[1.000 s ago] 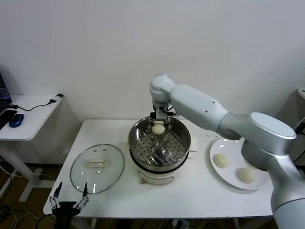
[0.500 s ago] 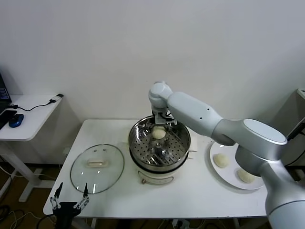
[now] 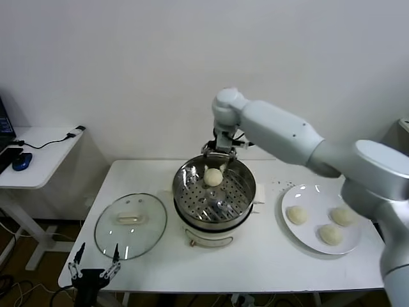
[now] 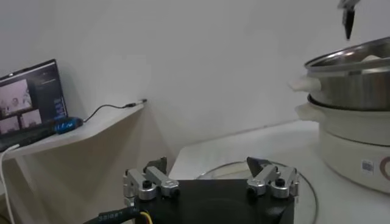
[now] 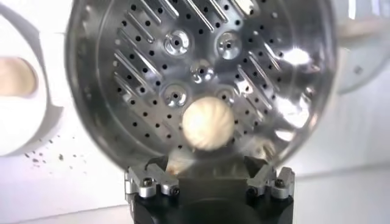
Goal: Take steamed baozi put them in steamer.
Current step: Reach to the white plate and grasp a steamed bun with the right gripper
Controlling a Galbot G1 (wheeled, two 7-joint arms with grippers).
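Baozi (image 3: 213, 177): cream-white, plain. Steamer (image 3: 214, 220): shiny steel, white base; tray w/ perforated dot-and-slot pattern. Plate (image 3: 311, 240): white. Table (image 3: 268, 262): white. Lid (image 3: 130, 225): clear glass.

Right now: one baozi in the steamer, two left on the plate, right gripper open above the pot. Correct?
Not quite: three baozi are left on the plate, not two; the head view shows all three. The rest holds: one baozi lies on the perforated tray of the steamer, and the right gripper is open above it.
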